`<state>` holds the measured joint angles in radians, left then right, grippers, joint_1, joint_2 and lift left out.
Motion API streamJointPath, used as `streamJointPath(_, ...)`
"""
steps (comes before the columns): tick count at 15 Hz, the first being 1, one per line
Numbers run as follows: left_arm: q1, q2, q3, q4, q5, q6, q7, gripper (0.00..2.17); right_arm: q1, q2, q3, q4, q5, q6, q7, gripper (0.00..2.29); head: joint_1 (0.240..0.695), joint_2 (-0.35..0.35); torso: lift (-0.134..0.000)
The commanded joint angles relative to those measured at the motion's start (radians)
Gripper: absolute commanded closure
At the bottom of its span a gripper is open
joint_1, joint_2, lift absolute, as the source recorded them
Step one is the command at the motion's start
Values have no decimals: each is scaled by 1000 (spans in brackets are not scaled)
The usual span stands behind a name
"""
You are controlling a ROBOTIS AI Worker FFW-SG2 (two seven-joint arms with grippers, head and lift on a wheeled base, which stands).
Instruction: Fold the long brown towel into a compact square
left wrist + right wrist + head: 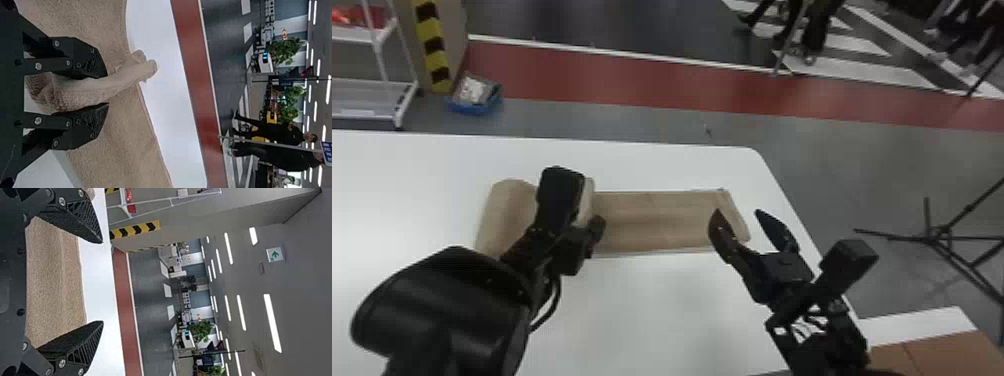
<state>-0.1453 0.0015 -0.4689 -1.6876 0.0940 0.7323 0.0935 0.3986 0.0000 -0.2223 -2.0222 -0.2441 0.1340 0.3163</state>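
Observation:
The brown towel [657, 220] lies left to right across the white table, with a rounded, raised part at its left. My left gripper [584, 210] is over the towel left of its middle, where a fold stands up. In the left wrist view, a bunched ridge of towel [98, 88] runs between the fingertips of my left gripper [103, 90], which is opening. My right gripper [737, 215] stands open at the towel's right end, fingers apart. The right wrist view has the towel [55, 282] beyond my right gripper [101, 282], with nothing pinched.
The white table [677, 310] has its right edge close beside my right arm. Brown boxes [932, 352] are at the lower right, and a black tripod [939, 235] stands on the floor. A blue bin [474, 100] and a white rack [372, 85] lie beyond the table.

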Motion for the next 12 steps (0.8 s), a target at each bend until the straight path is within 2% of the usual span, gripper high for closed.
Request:
streamJointPath(1,29,-4,13,-49,1,-9,-3,12,-63,1,29,40,22,40,-6,167,695,-308,-120)
streamJointPath(5,225,-4,161,-288,4,-6,-44,33,-133,1,141,108,88,65,-43,171,695,-266,-120)
streamJointPath(6,257,9,199,-322,7,-24,-43,36,-158,1,178,134,109,68,-55,171,695,-243,-120)
streamJointPath(7,291,46,228,-334,7,-110,-34,36,-179,1,216,157,137,68,-85,174,695,-221,-120)
streamJointPath(8,334,80,271,-334,7,-227,-31,36,-204,1,264,191,169,68,-115,178,695,-159,-120)
streamJointPath(10,391,97,348,-354,7,-273,-52,36,-253,1,330,275,212,62,-157,198,695,-80,-120)
streamJointPath(12,421,106,384,-354,9,-288,-80,36,-308,1,376,349,216,68,-181,225,695,-5,-120)
